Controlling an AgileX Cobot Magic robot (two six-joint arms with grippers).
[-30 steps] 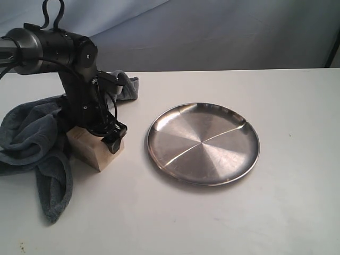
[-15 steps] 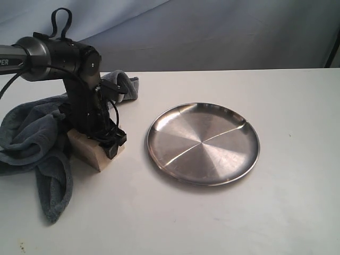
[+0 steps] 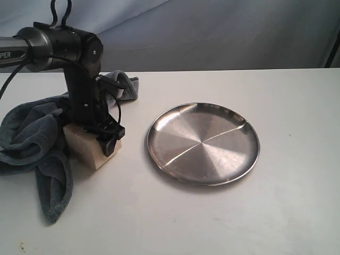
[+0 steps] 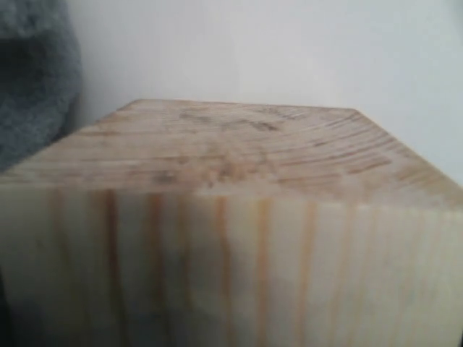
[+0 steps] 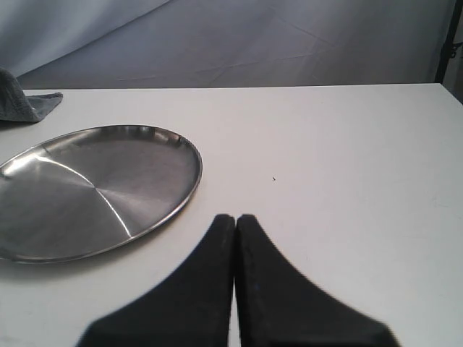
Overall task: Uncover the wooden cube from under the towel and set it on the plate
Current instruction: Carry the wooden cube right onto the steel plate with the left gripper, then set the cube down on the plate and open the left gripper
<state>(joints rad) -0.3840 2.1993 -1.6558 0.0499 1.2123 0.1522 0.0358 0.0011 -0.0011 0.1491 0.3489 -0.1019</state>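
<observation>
The wooden cube [image 3: 84, 149] stands bare on the white table, against the grey-blue towel [image 3: 26, 139] bunched to its left. My left gripper [image 3: 95, 135] is down over the cube's top, one black finger [image 3: 110, 143] pressed on its right face, the other hidden behind. In the left wrist view the cube [image 4: 231, 217] fills the picture with the towel [image 4: 32, 72] beside it; no fingers show. The steel plate [image 3: 212, 143] lies bare to the right. My right gripper [image 5: 235, 218] is shut on nothing near the plate [image 5: 94, 188].
A towel corner [image 3: 130, 85] lies behind the left arm, and shows far off in the right wrist view [image 5: 25, 103]. Bare white table [image 3: 276, 212] spreads in front and right of the plate. A blue-grey backdrop [image 3: 212, 32] rises behind the table.
My left gripper has risen slightly and drawn a little leftward. The cube has shifted slightly left and up with it. Plate and towel stay put.
</observation>
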